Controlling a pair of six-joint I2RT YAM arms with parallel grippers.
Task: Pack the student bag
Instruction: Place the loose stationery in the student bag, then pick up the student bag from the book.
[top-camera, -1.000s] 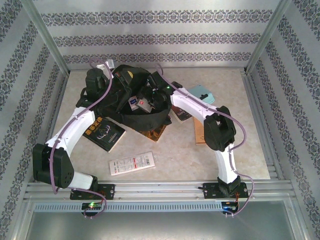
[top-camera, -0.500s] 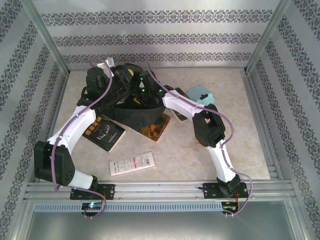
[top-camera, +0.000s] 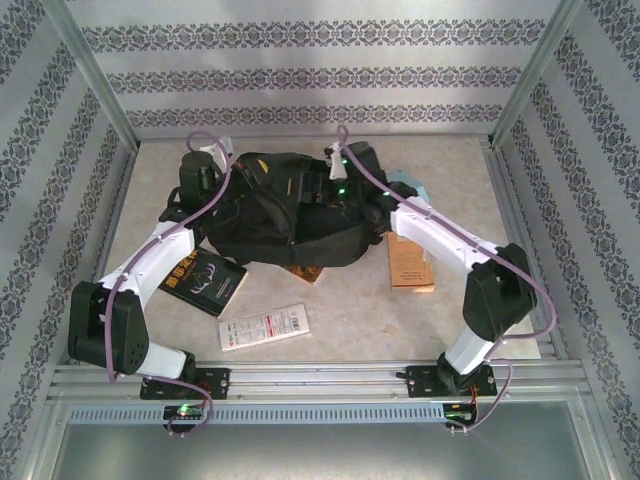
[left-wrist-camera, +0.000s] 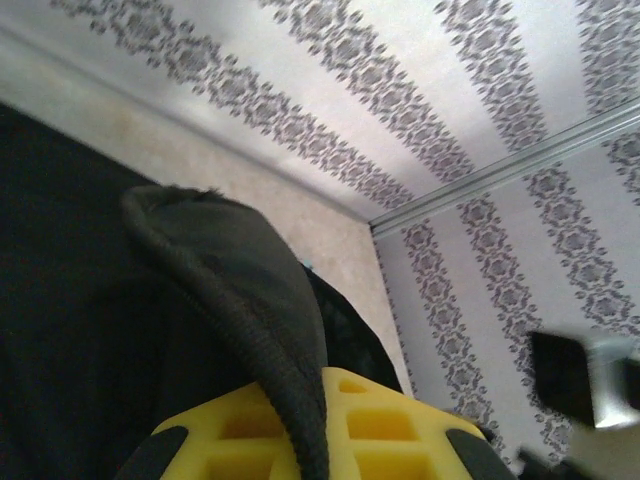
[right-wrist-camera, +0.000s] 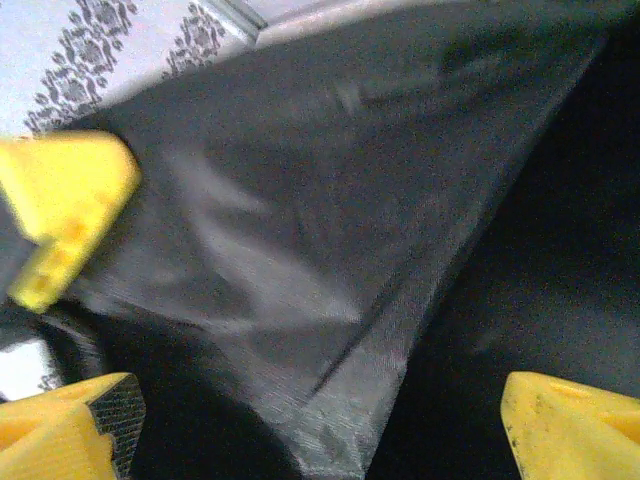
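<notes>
**Left arm** and **right arm**: white link shells, bulky black joint housings, black base mounts. A lilac cable runs along each arm. Small green lamps glow by the bases. Pincer fingers: yellow plastic with square moulded recesses.

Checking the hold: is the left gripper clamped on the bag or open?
Shut. The left gripper pinches a corded edge of the student bag between its yellow fingers.
</notes>
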